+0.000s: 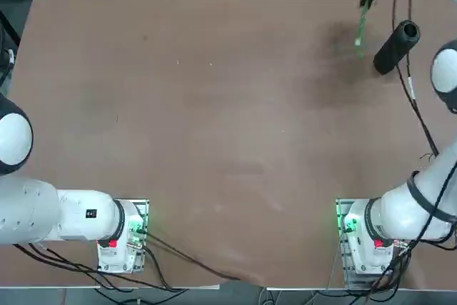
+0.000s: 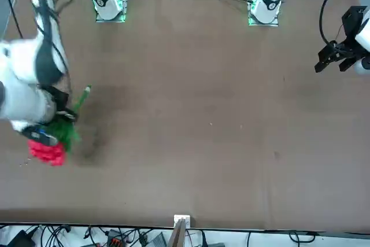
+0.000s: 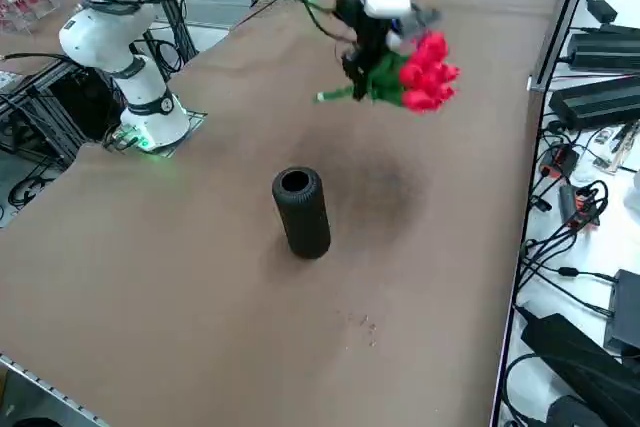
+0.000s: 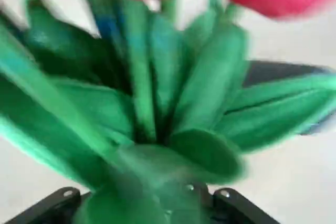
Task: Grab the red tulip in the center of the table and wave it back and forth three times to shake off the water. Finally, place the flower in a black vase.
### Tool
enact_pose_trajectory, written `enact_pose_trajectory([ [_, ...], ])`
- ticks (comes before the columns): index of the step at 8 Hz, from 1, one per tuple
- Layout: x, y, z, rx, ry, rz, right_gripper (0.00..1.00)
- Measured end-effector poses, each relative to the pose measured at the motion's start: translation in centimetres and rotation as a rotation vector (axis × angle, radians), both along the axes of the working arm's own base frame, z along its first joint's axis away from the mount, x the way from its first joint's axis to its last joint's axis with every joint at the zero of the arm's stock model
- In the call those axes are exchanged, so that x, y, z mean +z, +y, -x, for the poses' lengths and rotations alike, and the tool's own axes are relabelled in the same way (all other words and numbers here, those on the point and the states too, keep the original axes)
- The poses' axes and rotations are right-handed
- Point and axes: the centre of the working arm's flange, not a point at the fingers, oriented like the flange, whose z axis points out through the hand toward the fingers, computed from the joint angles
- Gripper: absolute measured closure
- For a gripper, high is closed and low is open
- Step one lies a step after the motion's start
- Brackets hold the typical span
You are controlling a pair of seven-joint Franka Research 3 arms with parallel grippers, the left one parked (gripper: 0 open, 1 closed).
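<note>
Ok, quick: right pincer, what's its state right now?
Right pincer: closed on the red tulip, held in the air above the table, beyond the black vase.

Matt brown counter, matt black vase, soft-looking flower

The counter [image 3: 200,277] is a flat, matt brown sheet, smooth, with faint scuffs and darker smudges. The vase [image 3: 301,211], standing near the counter's right edge, is matt black with a finely rough, grainy skin. The tulip [image 3: 412,71] has bright red blooms of a dull, cloth-like finish and smooth green leaves with a slight plastic sheen. The tool [image 3: 362,59] clamped on its stem is black, hard plastic under a glossy white arm shell.
</note>
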Motion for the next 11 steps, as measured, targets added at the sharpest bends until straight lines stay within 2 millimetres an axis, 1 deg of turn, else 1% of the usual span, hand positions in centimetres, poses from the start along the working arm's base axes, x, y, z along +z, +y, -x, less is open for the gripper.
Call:
enact_pose_trajectory([
  [1, 3.4, -5.4, 1.0, -0.087, -0.055, 0.057, 0.85],
  [2, 5.9, -11.2, 2.1, -0.171, -0.105, 0.118, 0.85],
  [3, 7.8, -16.6, 3.2, -0.226, -0.155, 0.176, 0.85],
  [4, 9.9, -19.9, 4.2, -0.236, -0.198, 0.222, 0.85],
  [5, 11.6, -19.8, 4.5, -0.22, -0.226, 0.23, 0.85],
  [6, 12.9, -16.3, 4.0, -0.184, -0.256, 0.215, 0.85],
  [7, 13.5, -8.9, 2.7, -0.161, -0.29, 0.196, 0.85],
  [8, 13.5, 1.2, 2.0, -0.155, -0.333, 0.209, 0.85],
  [9, 13.2, 11.4, 2.8, -0.167, -0.389, 0.23, 0.85],
  [10, 13.0, 18.9, 4.5, -0.213, -0.446, 0.247, 0.85],
  [11, 12.8, 23.9, 6.5, -0.254, -0.482, 0.272, 0.85],
])
